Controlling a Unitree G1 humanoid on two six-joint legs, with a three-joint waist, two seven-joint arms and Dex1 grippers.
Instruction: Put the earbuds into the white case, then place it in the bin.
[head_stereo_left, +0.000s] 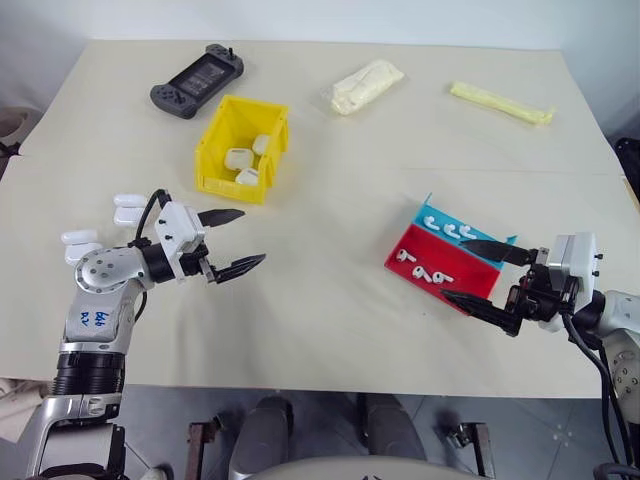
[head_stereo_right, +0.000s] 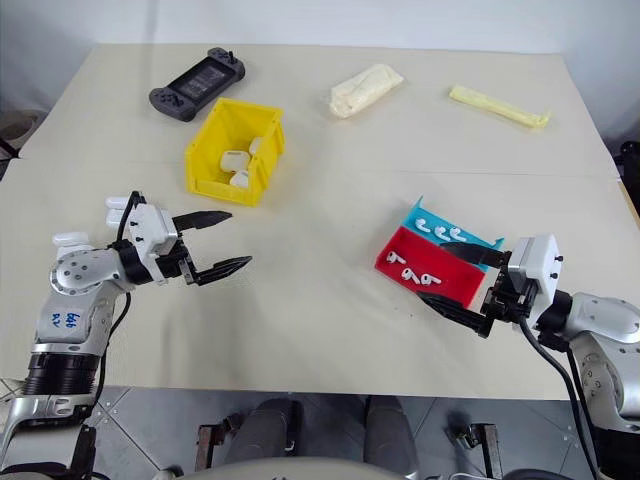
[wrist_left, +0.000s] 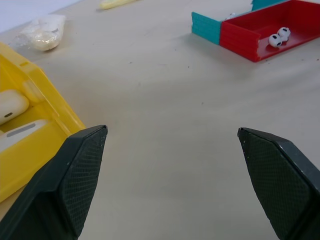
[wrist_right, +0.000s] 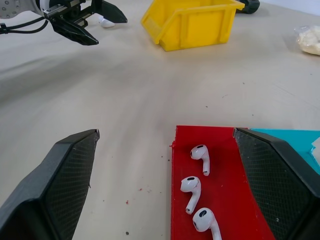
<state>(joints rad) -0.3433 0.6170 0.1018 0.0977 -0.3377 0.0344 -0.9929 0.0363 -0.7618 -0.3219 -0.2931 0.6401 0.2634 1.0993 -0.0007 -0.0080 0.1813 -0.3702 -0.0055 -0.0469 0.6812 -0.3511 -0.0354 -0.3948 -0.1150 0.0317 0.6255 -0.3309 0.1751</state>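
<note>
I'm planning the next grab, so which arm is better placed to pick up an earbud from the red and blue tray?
Right. The right gripper is open at the tray with the earbuds between its fingers; the left gripper is open far across the table.

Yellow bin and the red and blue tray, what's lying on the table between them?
Nothing: bare table between the yellow bin and the tray, as the left eye view shows.

Earbuds (head_stereo_left: 428, 272): six. Cases (head_stereo_left: 238, 158): five. Bin (head_stereo_left: 215, 181): one.
</note>
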